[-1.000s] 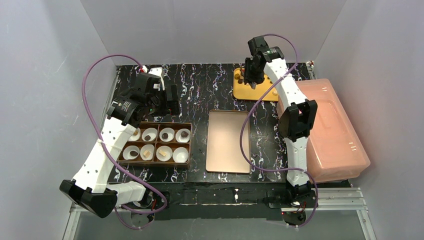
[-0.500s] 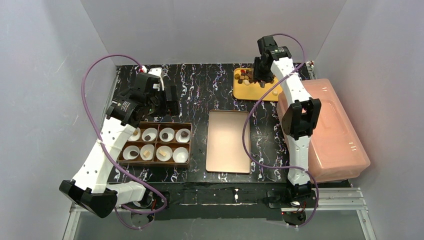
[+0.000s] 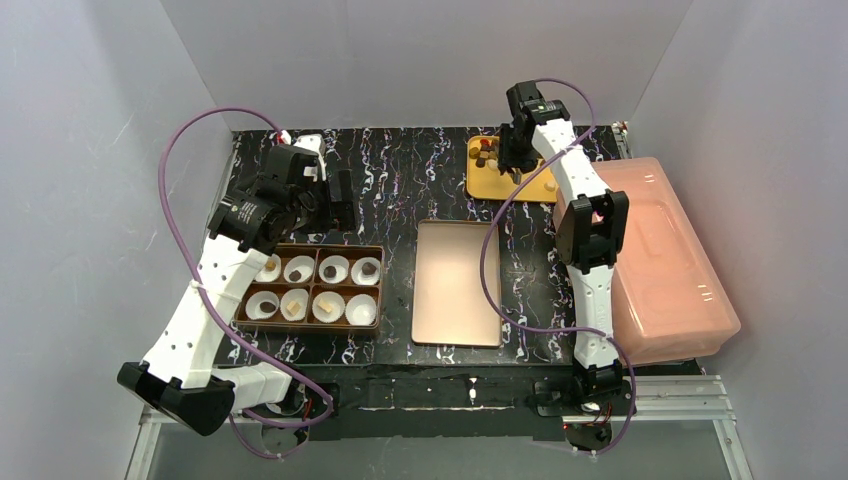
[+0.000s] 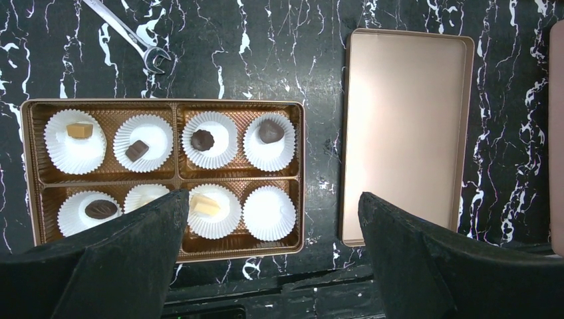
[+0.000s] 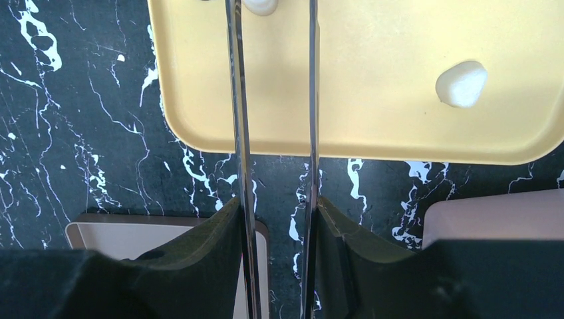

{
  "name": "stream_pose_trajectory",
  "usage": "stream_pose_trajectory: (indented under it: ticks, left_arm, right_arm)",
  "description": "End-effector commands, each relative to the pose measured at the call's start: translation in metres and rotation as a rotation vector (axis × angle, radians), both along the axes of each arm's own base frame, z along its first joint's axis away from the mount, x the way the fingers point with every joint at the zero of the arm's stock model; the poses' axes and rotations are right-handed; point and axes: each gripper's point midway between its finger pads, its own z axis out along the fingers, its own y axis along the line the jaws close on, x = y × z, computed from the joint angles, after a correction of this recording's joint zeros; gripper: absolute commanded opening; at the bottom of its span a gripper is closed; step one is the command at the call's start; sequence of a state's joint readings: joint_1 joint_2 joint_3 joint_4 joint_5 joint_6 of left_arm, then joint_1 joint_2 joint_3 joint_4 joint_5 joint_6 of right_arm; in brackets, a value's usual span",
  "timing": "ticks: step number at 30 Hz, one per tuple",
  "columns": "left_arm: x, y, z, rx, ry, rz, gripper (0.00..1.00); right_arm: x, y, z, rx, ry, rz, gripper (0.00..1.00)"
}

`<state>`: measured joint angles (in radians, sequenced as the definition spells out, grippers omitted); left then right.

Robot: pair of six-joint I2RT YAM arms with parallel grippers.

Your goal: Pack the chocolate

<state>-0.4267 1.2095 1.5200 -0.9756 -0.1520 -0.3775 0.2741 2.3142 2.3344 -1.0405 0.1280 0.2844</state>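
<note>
1. Left wrist view: the left gripper (image 4: 271, 203) is spread wide and empty. Beneath it, the box (image 4: 300, 166) holds chocolate (image 4: 203, 139) in six cups (image 4: 269, 212); one is bare, one half-hidden.
2. Farther off, the right gripper (image 5: 274, 206) pinches tweezers (image 5: 238, 100), blades apart. Ahead of it, cream chunks (image 5: 460, 84) lie unpacked on the yellow tray (image 5: 372, 126).

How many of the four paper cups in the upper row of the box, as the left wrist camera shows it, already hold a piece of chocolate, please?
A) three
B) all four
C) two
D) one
B: in the upper row of the box, each cup holds one piece: a tan piece, a dark block, a dark round piece and a dark lump.
</note>
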Motion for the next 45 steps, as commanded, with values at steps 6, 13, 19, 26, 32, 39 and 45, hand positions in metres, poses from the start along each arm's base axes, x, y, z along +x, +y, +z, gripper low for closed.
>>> stream_pose_trajectory:
  ticks: [6, 13, 19, 26, 32, 39, 45]
  left_arm:
    - [-0.006, 0.007, 0.010, 0.008, -0.015, 0.014, 1.00]
    - [-0.007, 0.006, 0.008, 0.004, -0.008, 0.015, 0.99]
    - [-0.008, 0.007, 0.008, 0.004, -0.011, 0.019, 0.99]
    - [-0.007, 0.006, 0.009, 0.001, -0.009, 0.017, 1.00]
    - [-0.007, 0.006, 0.009, 0.000, -0.008, 0.018, 1.00]
    - [-0.007, 0.005, 0.008, -0.002, -0.006, 0.017, 0.99]
    - [-0.007, 0.005, 0.008, -0.005, -0.004, 0.019, 1.00]
  right_arm:
    - [0.015, -0.003, 0.018, 0.034, -0.079, -0.024, 0.47]
    - [0.019, -0.010, 0.020, 0.048, -0.085, -0.053, 0.46]
    - [0.018, -0.006, 0.012, 0.071, -0.060, -0.046, 0.45]
    - [0.024, -0.002, 0.009, 0.078, -0.070, -0.028, 0.46]
    - [0.025, -0.001, 0.005, 0.080, -0.064, -0.022, 0.47]
    - [0.027, -0.004, 0.001, 0.069, -0.060, -0.021, 0.47]
    - [0.023, -0.001, 0.005, 0.092, -0.059, -0.021, 0.39]
